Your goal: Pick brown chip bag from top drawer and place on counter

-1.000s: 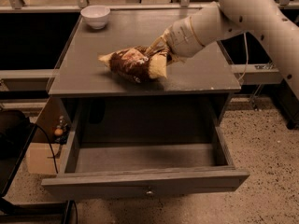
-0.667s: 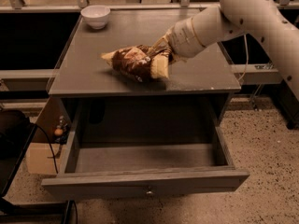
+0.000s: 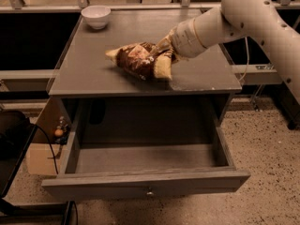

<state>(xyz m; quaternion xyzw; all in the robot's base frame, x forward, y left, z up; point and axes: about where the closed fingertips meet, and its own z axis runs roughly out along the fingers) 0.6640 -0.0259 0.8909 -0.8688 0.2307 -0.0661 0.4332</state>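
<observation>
Chip bag (image 3: pixel 136 60) lies on the grey surface (image 3: pixel 89 69). Gripper (image 3: pixel 163 51) is at the bag's right end, fingers pinching it. Open drawer (image 3: pixel 145 184) sits below the bag, white bowl (image 3: pixel 96 16) behind-left.

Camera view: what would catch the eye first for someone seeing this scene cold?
The brown chip bag lies crumpled near the middle of the counter, with the gripper at its right end, reaching in from the right on a big white arm. Below, the top drawer stands pulled wide open with nothing showing inside. A small white bowl sits at the counter's back left corner.
</observation>
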